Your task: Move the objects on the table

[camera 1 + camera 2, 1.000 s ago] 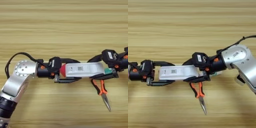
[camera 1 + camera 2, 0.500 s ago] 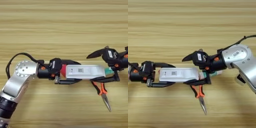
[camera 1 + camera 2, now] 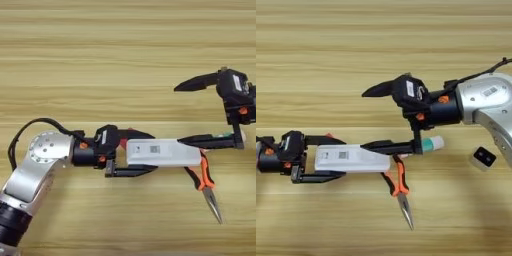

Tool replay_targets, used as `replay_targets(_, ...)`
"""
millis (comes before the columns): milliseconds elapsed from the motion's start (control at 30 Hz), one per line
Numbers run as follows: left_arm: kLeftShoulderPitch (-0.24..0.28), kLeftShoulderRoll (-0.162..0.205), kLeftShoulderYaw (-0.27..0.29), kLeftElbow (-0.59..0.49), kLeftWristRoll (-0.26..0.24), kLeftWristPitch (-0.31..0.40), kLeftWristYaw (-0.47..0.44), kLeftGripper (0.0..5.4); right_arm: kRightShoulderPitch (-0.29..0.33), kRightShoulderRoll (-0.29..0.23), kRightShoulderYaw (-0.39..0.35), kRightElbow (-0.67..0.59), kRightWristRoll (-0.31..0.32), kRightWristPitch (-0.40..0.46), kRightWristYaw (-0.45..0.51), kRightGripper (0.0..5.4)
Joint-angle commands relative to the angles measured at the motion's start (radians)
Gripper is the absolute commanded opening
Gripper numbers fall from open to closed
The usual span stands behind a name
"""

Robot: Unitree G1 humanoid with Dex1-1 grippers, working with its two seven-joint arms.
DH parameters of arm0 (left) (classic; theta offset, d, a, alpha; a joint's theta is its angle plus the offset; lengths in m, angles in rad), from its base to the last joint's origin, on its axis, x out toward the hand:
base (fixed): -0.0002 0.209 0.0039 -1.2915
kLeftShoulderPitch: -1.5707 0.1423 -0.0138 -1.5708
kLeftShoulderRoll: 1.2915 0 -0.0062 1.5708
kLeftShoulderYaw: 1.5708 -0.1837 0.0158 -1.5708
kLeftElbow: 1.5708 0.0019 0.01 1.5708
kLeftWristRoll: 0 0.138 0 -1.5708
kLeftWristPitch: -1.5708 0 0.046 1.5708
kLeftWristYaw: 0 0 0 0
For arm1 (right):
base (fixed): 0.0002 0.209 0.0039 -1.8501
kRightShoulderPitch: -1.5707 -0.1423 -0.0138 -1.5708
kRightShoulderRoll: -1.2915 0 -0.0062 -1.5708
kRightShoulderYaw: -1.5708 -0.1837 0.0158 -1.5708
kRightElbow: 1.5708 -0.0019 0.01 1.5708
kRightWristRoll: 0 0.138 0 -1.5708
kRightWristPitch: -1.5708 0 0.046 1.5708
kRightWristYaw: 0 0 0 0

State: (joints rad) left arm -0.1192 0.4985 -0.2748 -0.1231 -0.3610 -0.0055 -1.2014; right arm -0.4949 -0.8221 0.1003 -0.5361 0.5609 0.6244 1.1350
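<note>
1. Low in the picture: orange-handled pliers (image 3: 399,187) on the table (image 3: 125,60), tip toward the viewer, handles running up under the right end of the white device (image 3: 162,152).
2. Next, left gripper (image 3: 145,152) closed around the left end of the white device, one black finger above it, one below; device flat, lengthwise between the two grippers.
3. Just behind the upper left finger, a sliver of the red cube (image 3: 122,141), mostly hidden, on the table below the device's left end.
4. Right gripper (image 3: 373,120) spread wide and holding nothing: lower finger (image 3: 391,146) level, tip at the device's right end, contact not clear; upper finger (image 3: 378,90) raised well clear, pointing left.
5. Beside the base of the lower right finger, a small white and green cylinder (image 3: 432,144).
6. Only in the right eye view: a small white block with a dark top (image 3: 483,158), well right of the fingers, and the right arm's silver casing (image 3: 486,97).
7. Only in the left eye view: the left arm's silver elbow (image 3: 45,152) and its black cable.
</note>
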Motion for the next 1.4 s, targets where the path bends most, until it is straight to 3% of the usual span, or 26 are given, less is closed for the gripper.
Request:
replay_targets(33,0.02,0.011,-0.001,0.031,0.03,-0.027,0.005,2.86,-0.009,0.017,-0.048,-0.014,0.034,0.007,-0.047,5.4)
replay_targets(433,0.068,0.017,-0.018,0.058,0.083,-0.068,0.007,2.86,0.103,0.136,-0.176,-0.04,0.07,-0.026,-0.276,5.4)
replay_targets(767,0.107,0.029,0.002,0.044,0.088,-0.067,0.033,2.86,0.192,0.259,-0.201,-0.112,0.026,-0.056,-0.531,5.4)
replay_targets(1067,0.15,0.03,0.013,0.043,0.101,-0.058,0.103,2.86,0.191,0.339,-0.244,-0.132,-0.046,-0.064,-0.754,5.4)
replay_targets(1167,0.165,0.031,0.013,0.044,0.098,-0.049,0.115,2.86,0.194,0.377,-0.262,-0.121,-0.032,-0.075,-0.794,5.4)
replay_targets(1400,0.191,0.022,0.023,0.049,0.095,-0.029,0.163,2.86,0.223,0.441,-0.277,-0.08,-0.114,-0.177,-0.877,5.4)
